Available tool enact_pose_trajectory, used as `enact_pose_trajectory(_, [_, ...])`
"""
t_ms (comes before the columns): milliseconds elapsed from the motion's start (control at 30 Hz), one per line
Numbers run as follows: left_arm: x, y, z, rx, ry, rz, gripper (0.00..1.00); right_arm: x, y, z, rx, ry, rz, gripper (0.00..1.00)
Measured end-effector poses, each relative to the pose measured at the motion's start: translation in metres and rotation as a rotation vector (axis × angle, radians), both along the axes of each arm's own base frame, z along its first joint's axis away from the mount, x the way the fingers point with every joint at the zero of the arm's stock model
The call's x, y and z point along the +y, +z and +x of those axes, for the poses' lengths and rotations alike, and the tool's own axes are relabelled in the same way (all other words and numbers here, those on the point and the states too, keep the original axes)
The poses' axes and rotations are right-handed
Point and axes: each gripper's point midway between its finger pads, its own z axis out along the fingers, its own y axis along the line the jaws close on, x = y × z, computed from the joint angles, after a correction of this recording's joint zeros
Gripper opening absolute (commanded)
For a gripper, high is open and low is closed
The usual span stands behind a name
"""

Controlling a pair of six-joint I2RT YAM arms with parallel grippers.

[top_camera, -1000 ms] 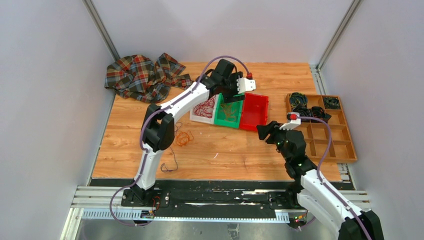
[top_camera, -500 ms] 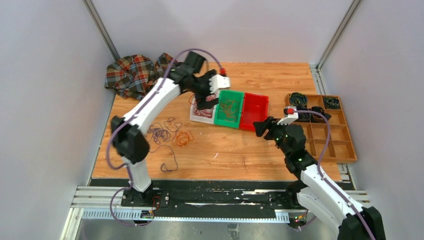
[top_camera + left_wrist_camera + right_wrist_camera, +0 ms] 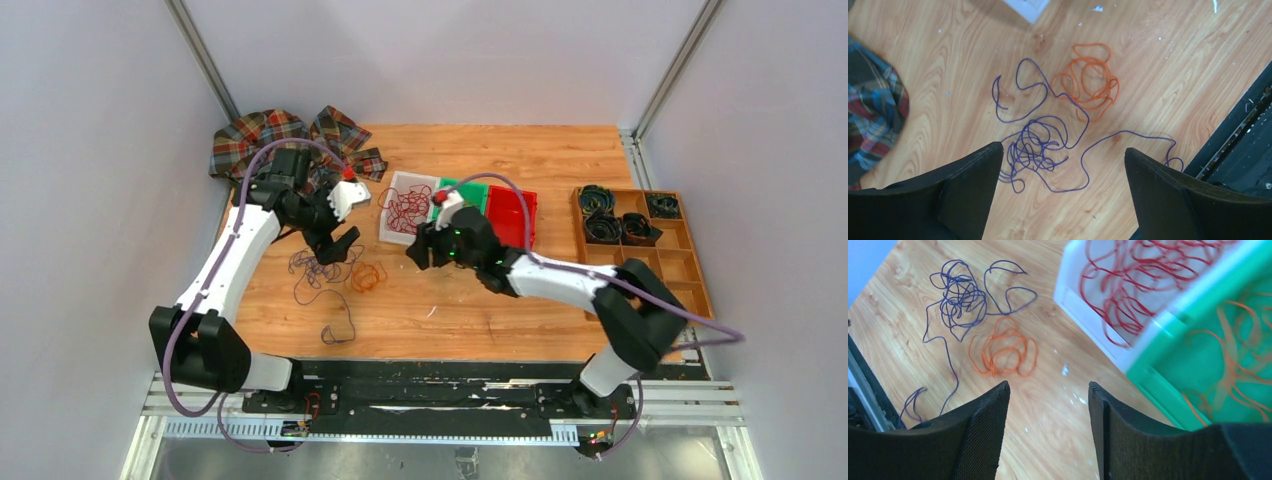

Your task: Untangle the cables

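Sorting is partly done. Red cables [image 3: 405,208] lie alone in the white bin [image 3: 1067,275], and orange strands [image 3: 1243,355] sit in the green bin [image 3: 1158,385] beside it (the red bin [image 3: 518,215] shows no cable that I can make out). Outstanding on the worktop [image 3: 500,300] are a purple cable [image 3: 1038,145], knotted into a loose clump with a long tail running toward the near edge, and an orange bunch [image 3: 1088,87] just beside it. One purple loop appears to cross the orange bunch's edge, so in my judgement these two are not yet fully parted. Left pincer [image 3: 1063,152]: fingers spread wide, nothing held, hovering directly above the purple clump without contact. Right pincer [image 3: 1048,387]: fingers apart, nothing between them, positioned over bare wood near the white bin's corner, the orange bunch just ahead of it. It has no contact with any cable.
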Motion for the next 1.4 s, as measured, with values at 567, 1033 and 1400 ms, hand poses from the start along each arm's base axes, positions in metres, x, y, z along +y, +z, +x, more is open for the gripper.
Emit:
enact_pose_trajectory(567, [0.052, 0.01, -0.003, -0.016, 0.291, 0.034, 0.98, 0.104, -0.097, 0.019, 0.058, 0.15, -0.176, 0.49])
enact_pose_trajectory(1033, [0.071, 0.04, 0.007, -0.115, 0.407, 0.088, 0.98, 0.126, -0.105, 0.027, 0.009, 0.157, -0.249, 0.28])
enact_pose_trajectory(1400, [0.072, 0.055, 0.0, -0.177, 0.402, 0.08, 0.98, 0.104, -0.103, -0.004, 0.004, 0.174, -0.333, 0.01])
